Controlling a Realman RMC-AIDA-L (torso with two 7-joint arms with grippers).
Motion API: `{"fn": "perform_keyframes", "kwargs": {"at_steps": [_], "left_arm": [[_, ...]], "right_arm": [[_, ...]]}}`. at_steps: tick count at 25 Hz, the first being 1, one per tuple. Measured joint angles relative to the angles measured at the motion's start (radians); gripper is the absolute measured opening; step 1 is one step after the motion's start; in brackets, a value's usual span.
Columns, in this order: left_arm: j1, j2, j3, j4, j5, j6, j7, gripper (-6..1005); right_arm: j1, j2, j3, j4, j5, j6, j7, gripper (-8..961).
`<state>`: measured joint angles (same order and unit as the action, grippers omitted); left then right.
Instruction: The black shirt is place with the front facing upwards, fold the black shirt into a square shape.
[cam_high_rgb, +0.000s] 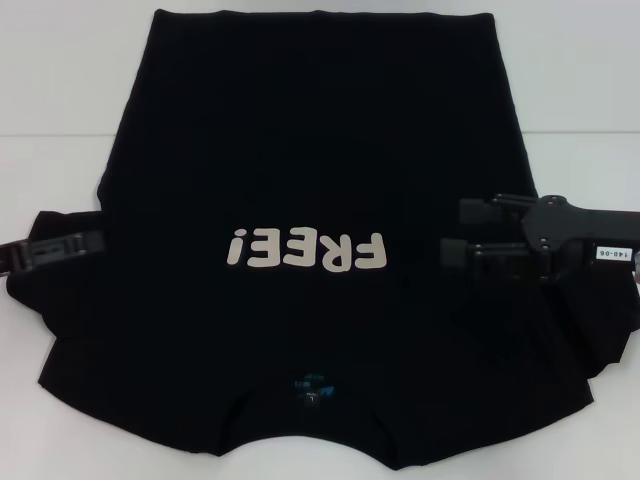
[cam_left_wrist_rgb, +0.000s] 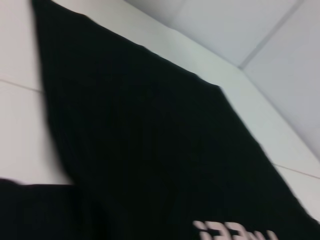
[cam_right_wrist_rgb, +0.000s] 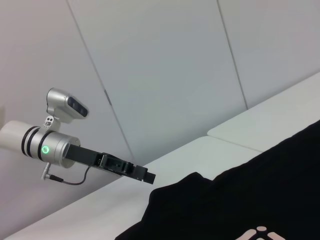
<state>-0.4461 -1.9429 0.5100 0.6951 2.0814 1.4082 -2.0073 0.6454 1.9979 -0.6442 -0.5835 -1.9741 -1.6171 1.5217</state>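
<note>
While front-up, black shirt (cam_high_rgb: 300, 150) flat.

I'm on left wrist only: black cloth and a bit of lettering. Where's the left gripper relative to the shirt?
Observer: In the head view, the left gripper is at the left sleeve of the shirt, pointing inward.
Operator: And the right gripper?
Observer: The right gripper is over the shirt's right side, beside the lettering, with its jaws apart.
Operator: Which end is the collar?
Observer: The collar, with the teal label, is at the near edge, toward the robot.
</note>
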Motion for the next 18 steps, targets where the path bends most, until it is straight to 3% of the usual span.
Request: {"fn": "perform_keyframes", "kwargs": {"at_steps": [6, 18], "left_arm": [[0.011, 0.004, -0.055, 0.027, 0.097, -0.076, -0.049, 844], [-0.014, -0.003, -0.053, 0.012, 0.207, -0.237, -0.108, 844]], "right_arm": [[0.014, 0.004, -0.005, -0.006, 0.000, 0.005, 0.021, 915], [0.026, -0.002, -0.002, -0.010, -0.001, 0.007, 0.035, 914]]}}
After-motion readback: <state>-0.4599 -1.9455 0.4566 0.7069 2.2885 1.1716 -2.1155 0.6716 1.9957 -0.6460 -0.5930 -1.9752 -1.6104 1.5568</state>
